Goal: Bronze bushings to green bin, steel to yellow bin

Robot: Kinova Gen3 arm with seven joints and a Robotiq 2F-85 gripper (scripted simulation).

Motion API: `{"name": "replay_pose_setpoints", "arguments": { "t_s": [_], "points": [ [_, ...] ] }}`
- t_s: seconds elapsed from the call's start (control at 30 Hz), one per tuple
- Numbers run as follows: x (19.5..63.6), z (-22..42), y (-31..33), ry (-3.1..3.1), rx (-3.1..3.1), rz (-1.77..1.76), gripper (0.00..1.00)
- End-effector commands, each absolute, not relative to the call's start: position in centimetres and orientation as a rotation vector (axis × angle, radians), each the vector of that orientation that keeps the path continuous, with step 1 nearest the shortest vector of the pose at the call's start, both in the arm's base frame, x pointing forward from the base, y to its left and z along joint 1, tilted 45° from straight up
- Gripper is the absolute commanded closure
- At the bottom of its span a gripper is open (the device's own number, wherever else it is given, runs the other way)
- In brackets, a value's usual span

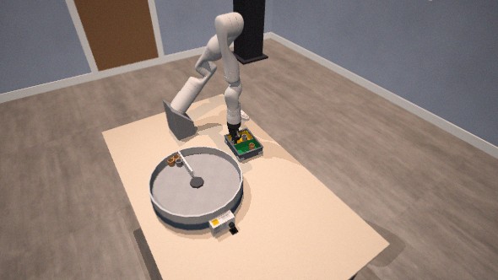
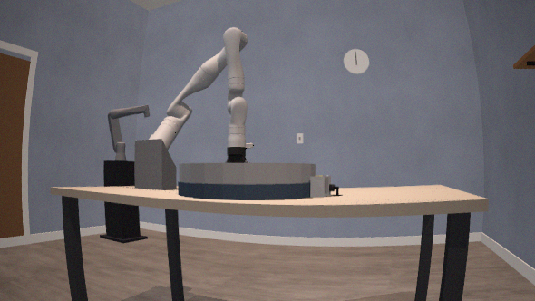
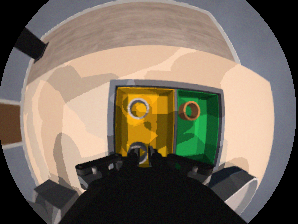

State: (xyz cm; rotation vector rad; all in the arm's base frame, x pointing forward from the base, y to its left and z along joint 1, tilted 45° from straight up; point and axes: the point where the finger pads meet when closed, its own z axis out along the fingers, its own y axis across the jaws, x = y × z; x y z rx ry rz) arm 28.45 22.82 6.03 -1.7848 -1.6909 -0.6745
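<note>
My gripper (image 1: pixel 235 141) (image 3: pixel 143 151) points down into the yellow bin (image 3: pixel 160 110), its fingers a narrow gap apart. A steel bushing (image 3: pixel 138 143) is low in that bin at the fingertips, its near wall partly hidden by them; it looks unclamped. Another steel bushing (image 1: pixel 244 137) (image 3: pixel 148 109) stands farther along the yellow bin. A bronze bushing (image 1: pixel 251 146) (image 3: pixel 181 111) stands in the green bin (image 3: pixel 197 142). On the turntable (image 1: pixel 215 196), two bronze bushings (image 1: pixel 170 162) (image 1: pixel 176 156) and a steel bushing (image 1: pixel 179 162) sit close together beside the white bar.
The white bar (image 1: pixel 186 164) runs from the turntable's rim towards its dark hub (image 1: pixel 197 182). A raised wall surrounds the turntable. The two bins share a grey-walled box with a divider (image 3: pixel 176 120). A control box (image 1: pixel 222 223) (image 2: pixel 320 186) stands at the turntable's outer side.
</note>
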Motion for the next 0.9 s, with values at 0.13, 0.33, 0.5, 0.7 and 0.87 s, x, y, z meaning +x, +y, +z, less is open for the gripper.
{"name": "replay_pose_setpoints", "arguments": {
  "t_s": [0.13, 0.33, 0.5, 0.7, 0.87],
  "points": [
    [28.49, 6.04, 22.79, -1.691, -1.786, -0.675, 0.84],
    [28.49, 6.04, 22.79, -1.691, -1.786, -0.675, 0.84],
    [28.49, 6.04, 22.79, -1.691, -1.786, -0.675, 0.84],
    [28.58, 6.13, 22.6, -1.686, -1.789, -0.676, 0.84],
    [28.6, 6.15, 22.56, -1.685, -1.79, -0.676, 0.84]
  ]
}}
